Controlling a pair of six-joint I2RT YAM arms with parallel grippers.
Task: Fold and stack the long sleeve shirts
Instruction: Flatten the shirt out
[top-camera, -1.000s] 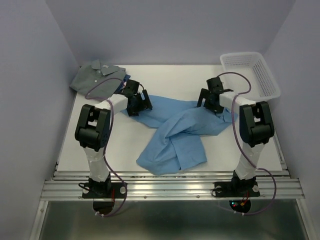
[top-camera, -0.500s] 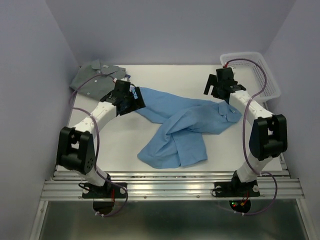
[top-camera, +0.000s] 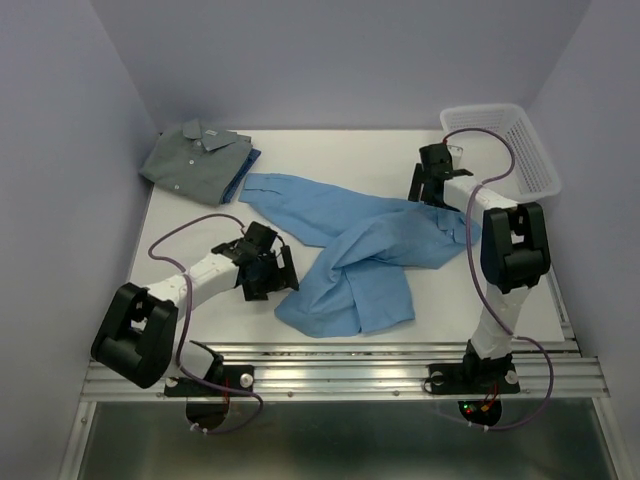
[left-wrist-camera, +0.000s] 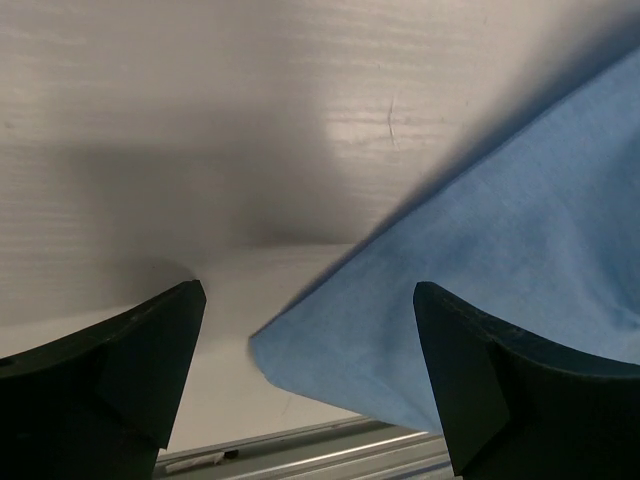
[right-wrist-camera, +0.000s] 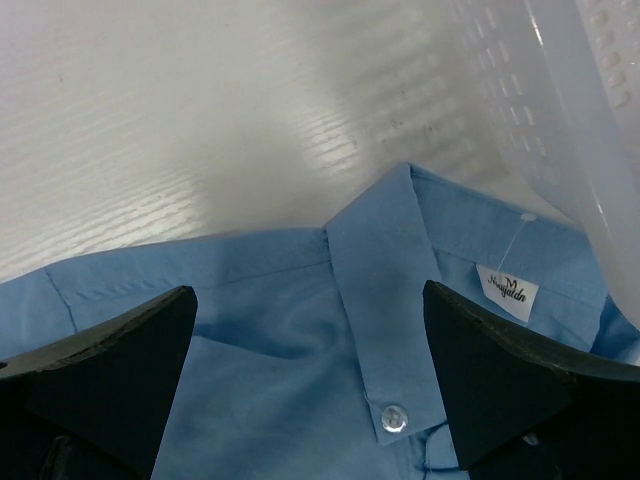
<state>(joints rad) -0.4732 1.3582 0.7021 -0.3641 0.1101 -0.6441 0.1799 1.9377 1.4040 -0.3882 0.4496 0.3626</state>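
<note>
**A:** Where does the light blue shirt (top-camera: 370, 245) lie from each hand?

**B:** It's crumpled in the middle of the desk (top-camera: 340, 150). Its body runs from the collar (right-wrist-camera: 380, 270) at the far right to the hem corner (left-wrist-camera: 330, 350) at the near left. One sleeve (top-camera: 275, 195) trails off toward the folded grey-green shirt (top-camera: 195, 160).

**A:** And the hands?

**B:** The left hand (top-camera: 268, 275) sits low with the hem corner right ahead between its fingers. It's spread and holds nothing. The right hand (top-camera: 432, 187) hovers over the collar, near the basket (top-camera: 500, 140), also spread and empty.

**A:** So each takes its own end?

**B:** I'd judge so. Left is nearer the hem corner, right nearer the collar. Pulling apart along that line should flatten the shirt.
</note>
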